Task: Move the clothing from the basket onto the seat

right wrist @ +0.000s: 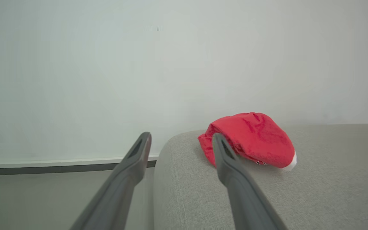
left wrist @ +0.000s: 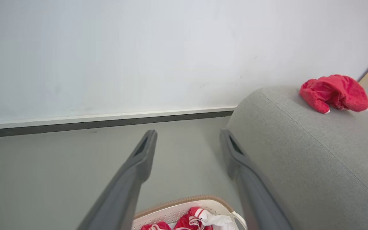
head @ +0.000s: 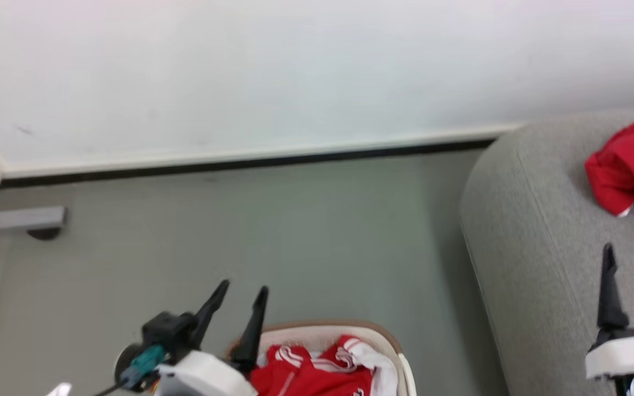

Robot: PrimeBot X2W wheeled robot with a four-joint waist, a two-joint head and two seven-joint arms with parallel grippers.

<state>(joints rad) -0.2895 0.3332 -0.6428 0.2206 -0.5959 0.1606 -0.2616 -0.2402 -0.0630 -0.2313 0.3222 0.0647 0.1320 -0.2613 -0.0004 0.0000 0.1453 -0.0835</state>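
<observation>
Red garment lying on seat just ahead of right gripper, jaws gaping wide, holding nothing | clothing waiting in basket beside left gripper, likewise gaping, empty | task looking partly done

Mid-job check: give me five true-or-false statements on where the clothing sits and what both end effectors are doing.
1. A red garment lies on the grey sofa. True.
2. The basket is empty. False: red and white clothing is in it.
3. The right end effector grips the garment on the sofa. False: it is open and apart from the garment.
4. The left end effector is open and holds nothing. True.
5. The basket stands on the sofa. False: it stands on the floor beside the sofa.
</observation>
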